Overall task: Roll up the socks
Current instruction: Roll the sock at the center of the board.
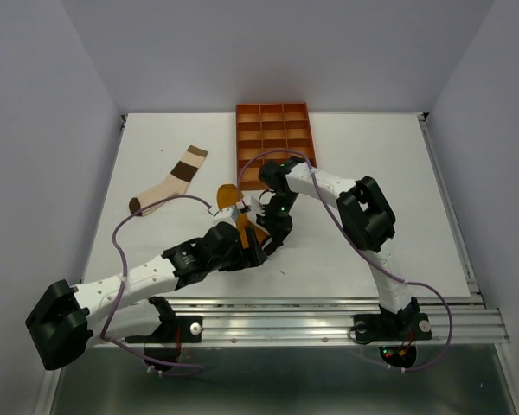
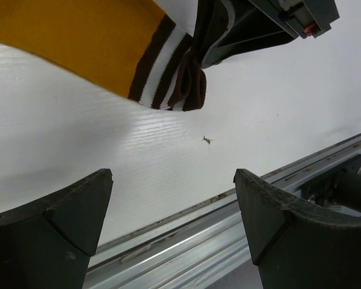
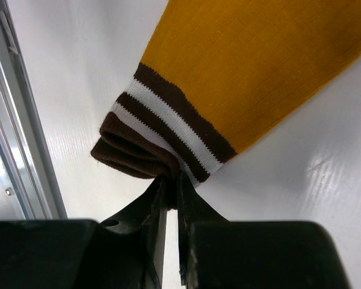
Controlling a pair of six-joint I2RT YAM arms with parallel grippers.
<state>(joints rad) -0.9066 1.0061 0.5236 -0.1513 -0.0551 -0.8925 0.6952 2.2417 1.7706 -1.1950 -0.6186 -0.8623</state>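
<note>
My right end effector [image 3: 171, 180] is clenched on the cuff [image 3: 168, 129] of the mustard sock [image 3: 253, 66]. Both fingers pinch the brown-and-white stripes at their dark edge, and the fabric bunches into a fold there. From the pinch the sock runs away toward 1 o'clock in the right wrist view, its yellow body flat against the bench [image 1: 372, 151].

My left end effector [image 2: 171, 177] is released, its fingers spread wide with only bare bench between them. In its own view the cuff and the right fingers sit at 12 o'clock, just beyond its tips and not touching them. The rail [image 2: 228, 217] at the bench's near edge crosses the frame around 5 o'clock.

From the top camera, the left end effector sits at about 7 o'clock of the right one, close beside it, both near the middle of the bench. The mustard sock's toe end pokes out at 11 o'clock of the pair. The blocked sock [image 1: 175, 177] lies flat at 10 o'clock, well apart. The tray [image 1: 240, 138] stands at 12 o'clock by the far edge.
</note>
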